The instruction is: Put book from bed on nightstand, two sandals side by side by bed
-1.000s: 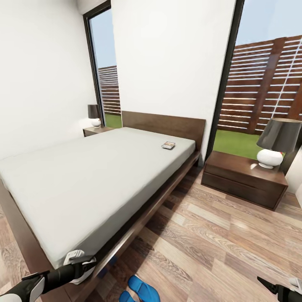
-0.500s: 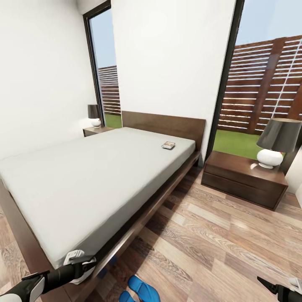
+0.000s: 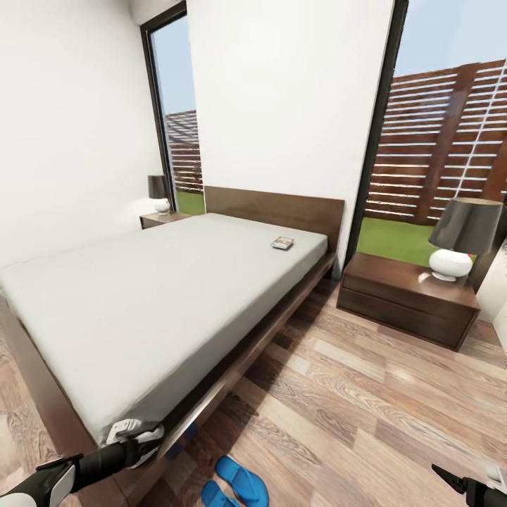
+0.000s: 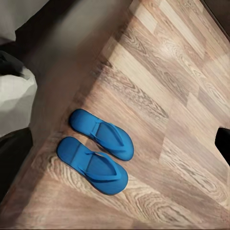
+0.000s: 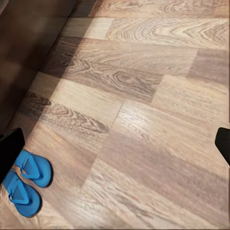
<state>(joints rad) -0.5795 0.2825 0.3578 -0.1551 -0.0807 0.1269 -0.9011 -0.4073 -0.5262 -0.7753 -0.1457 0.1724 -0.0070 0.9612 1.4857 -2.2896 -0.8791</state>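
The sandals (image 4: 97,153) already lie side by side on the floor beside the bed (image 3: 141,310), while the book (image 3: 282,243) waits on the mattress, on the side by the right nightstand; I cannot tell either claw's state.

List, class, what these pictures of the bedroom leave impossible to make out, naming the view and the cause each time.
- Book cover, head view: too small and far to read.
- Far nightstand, head view: partly hidden behind the bed.
- One sandal, head view: cut off by the bottom edge.
- Left gripper, head view: whether it is open or shut cannot be told.
- Right gripper, head view: cut off at the corner.
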